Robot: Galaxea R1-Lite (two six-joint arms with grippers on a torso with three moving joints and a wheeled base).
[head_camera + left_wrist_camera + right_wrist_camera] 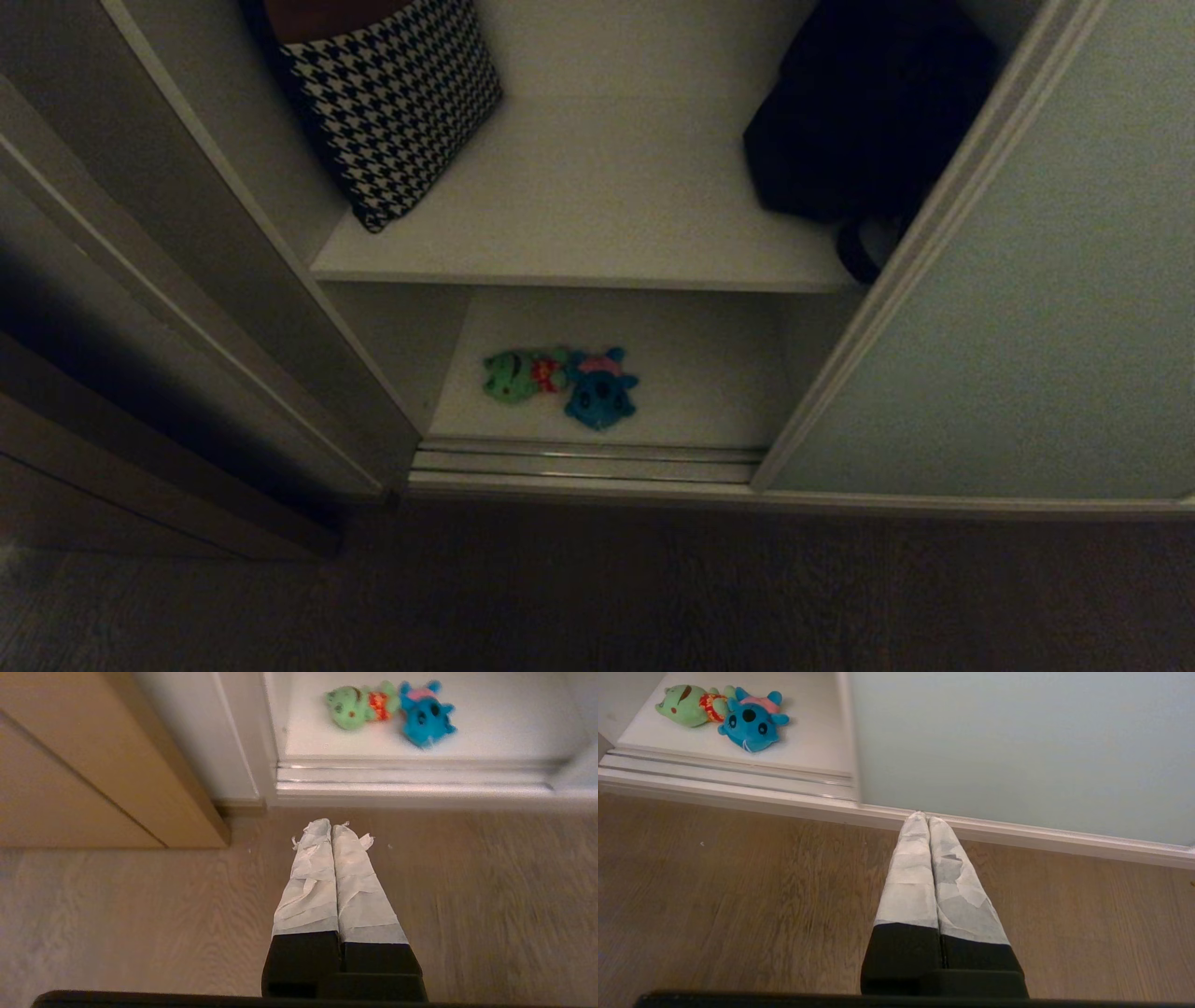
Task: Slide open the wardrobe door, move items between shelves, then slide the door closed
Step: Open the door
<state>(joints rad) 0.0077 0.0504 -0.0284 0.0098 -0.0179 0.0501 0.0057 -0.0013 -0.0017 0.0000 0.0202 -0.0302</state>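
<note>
Your sliding wardrobe door (1008,308) stands drawn off to the right, so the opening is clear and both toys lie on the lower shelf (691,373), close to its front edge and just behind the door track (579,462). The green toy (513,375) and the blue toy (597,387) touch, lying side by side in a row that runs along the shelf's front, green on the left. The upper shelf (607,205) has a bare stretch between the houndstooth cushion (392,103) and the black bag (859,112). Neither arm shows from the head. Your left gripper (332,828) hangs over the wooden floor (140,905), fingers pressed together and empty; the toys lie ahead of it and slightly to its right. Your right gripper (923,817), also closed and empty, faces the door's foot, the toys well off to its left. The left arm looks nearer, I judge.
</note>
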